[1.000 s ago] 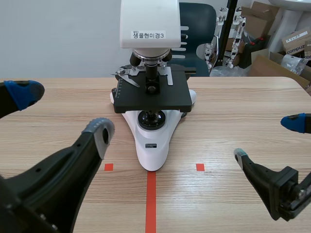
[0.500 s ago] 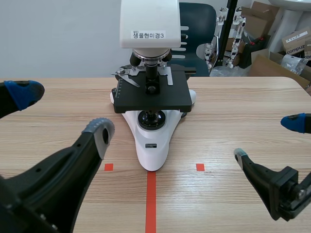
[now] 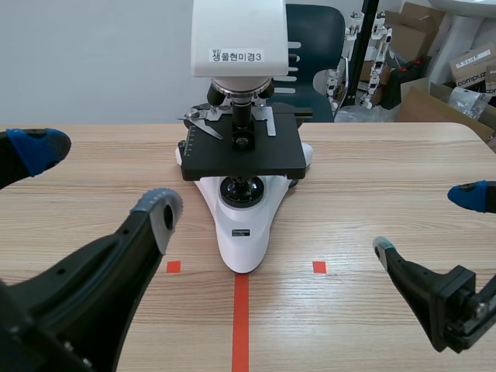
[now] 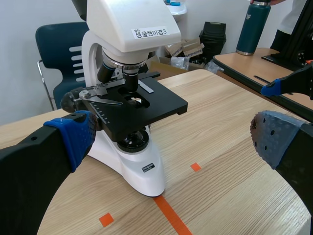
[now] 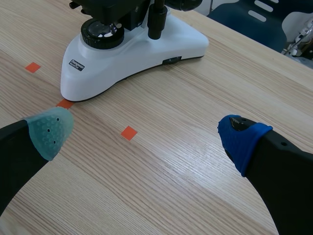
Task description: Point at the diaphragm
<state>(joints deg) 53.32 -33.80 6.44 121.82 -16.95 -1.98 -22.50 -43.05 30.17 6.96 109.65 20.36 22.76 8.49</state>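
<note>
Both wide open, clear of microscope (image 3: 244,225): L gripper (image 3: 97,178), R gripper (image 3: 426,221).

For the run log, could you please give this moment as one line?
left tool open; right tool open; microscope untouched; diaphragm not yet pointed at

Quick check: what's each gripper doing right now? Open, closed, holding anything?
Left gripper: open, holding nothing.
Right gripper: open, holding nothing.

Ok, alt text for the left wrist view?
A white microscope with a black stage stands on a wooden table, ahead of the left end effector, whose padded fingers are open and hold nothing. A blue chair stands behind it.
</note>
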